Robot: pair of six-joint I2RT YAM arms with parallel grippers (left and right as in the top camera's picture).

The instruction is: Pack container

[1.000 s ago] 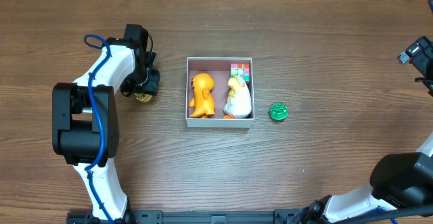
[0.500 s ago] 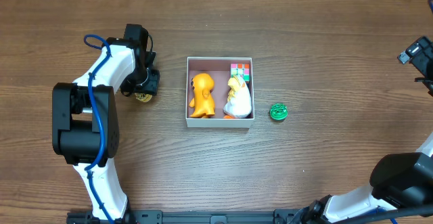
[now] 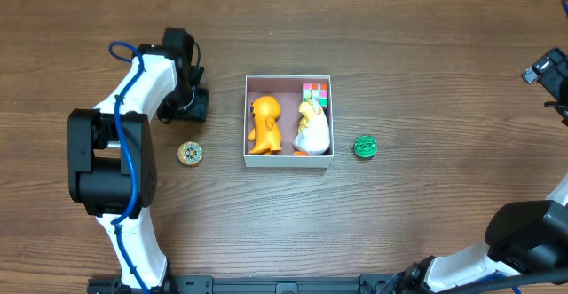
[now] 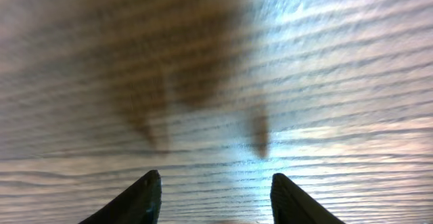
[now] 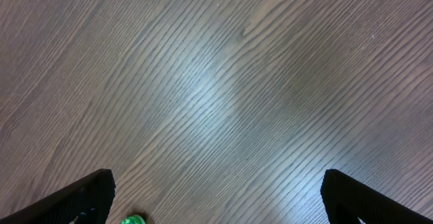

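Yellow disc (image 3: 189, 154) has slipped out from under the left gripper (image 4: 216, 180), whose half-open jaws now hold nothing, and it lies on the table (image 3: 399, 45) left of the container (image 3: 288, 76), so it likely needs re-grasping.

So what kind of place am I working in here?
Probably a robot test bench, not a home or shop: a wood-grain table, a left arm and right arm based at its near edge, and a white-walled container holding toys.
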